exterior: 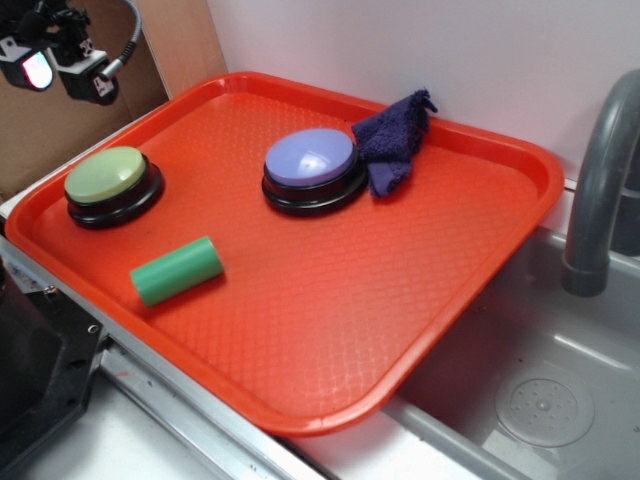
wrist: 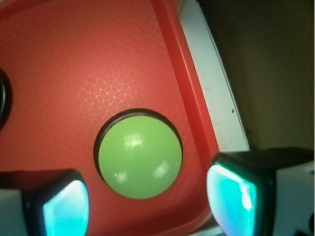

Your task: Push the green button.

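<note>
The exterior view looks down at an angle from in front of the tray (exterior: 480, 290), taking in its whole surface, with the sink (exterior: 560, 390) at lower right and the gripper (exterior: 55, 60) at upper left. The wrist view looks straight down from close above, its fingers (wrist: 64, 206) along the bottom edge. Both views share the green button (exterior: 105, 175) (wrist: 140, 156) and the tray's rim beside it.
</note>
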### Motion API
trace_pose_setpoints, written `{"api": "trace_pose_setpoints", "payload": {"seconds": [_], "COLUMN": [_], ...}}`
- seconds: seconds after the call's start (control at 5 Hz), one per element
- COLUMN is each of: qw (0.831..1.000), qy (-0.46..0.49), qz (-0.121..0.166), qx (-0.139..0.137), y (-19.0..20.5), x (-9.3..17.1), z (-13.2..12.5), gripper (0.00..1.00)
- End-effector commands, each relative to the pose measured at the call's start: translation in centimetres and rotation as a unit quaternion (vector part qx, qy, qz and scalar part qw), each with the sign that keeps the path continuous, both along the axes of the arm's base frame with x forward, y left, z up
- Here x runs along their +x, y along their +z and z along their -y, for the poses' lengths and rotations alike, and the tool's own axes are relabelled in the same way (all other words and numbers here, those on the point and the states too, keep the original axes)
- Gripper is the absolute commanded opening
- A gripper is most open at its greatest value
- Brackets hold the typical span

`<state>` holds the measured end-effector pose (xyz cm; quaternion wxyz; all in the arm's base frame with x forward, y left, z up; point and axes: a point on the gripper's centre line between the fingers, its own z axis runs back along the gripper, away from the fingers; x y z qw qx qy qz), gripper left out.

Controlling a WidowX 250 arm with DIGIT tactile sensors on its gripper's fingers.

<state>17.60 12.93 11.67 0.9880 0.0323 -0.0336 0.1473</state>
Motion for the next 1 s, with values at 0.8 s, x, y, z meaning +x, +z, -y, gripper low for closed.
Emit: {"api": "trace_pose_setpoints", "payload": {"seconds": [0.8], "qw": [0.999], "qy": [0.037], "qz": [0.018], "qx": [-0.005], "y": [4.0], "x": [0.2], "z": [-2.2], "gripper": [1.00]}}
